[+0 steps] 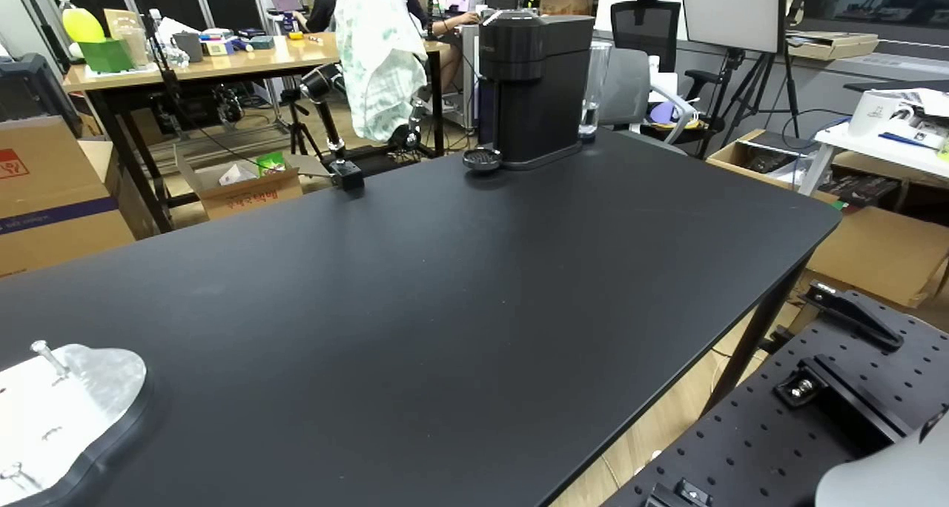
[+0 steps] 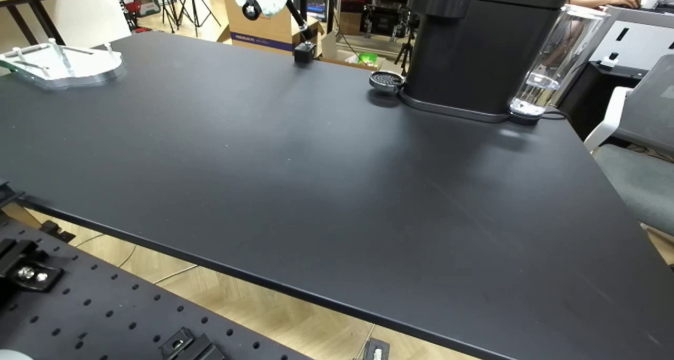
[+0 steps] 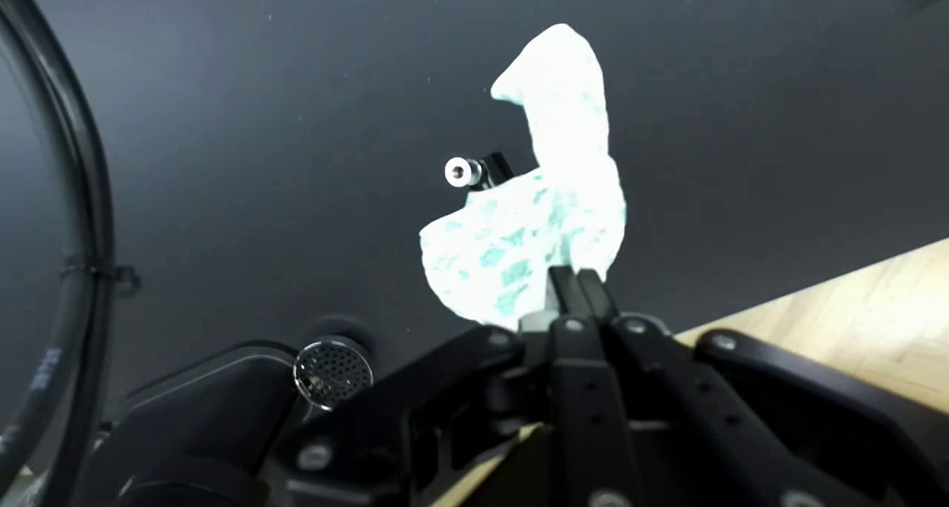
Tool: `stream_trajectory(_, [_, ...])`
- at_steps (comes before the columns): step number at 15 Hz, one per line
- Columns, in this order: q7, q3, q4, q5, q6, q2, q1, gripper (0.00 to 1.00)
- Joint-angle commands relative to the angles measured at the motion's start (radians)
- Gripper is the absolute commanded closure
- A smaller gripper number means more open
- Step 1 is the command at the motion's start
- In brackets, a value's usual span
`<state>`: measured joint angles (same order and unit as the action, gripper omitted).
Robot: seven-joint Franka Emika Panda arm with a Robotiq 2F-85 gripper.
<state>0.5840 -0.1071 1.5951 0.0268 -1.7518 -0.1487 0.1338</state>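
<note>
Pincer [image 3: 575,277]: closed on patterned cloth [image 3: 523,244]
Cloth: below pincer, apparently pinched high to hang freely
Coffee machine [image 1: 535,84]: to pincer's side

Silver screws [image 3: 316,456] dot the black claw [image 3: 577,273].

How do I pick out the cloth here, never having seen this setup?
Start from the black table, then find the black coffee machine near its far edge. Left of the coffee machine in both exterior views hangs the cloth, pinched by the shut gripper in the wrist view. Pale green patches on white set it apart from the black stand near it.
</note>
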Motion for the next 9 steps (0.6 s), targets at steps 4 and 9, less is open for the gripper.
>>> stream_trajectory(4, [-0.030, 0.047, 0.182, -0.068, 0.030, 0.095, -0.040, 1.00])
stream_trajectory(9, [-0.115, 0.064, 0.285, -0.074, -0.009, 0.102, -0.066, 1.00])
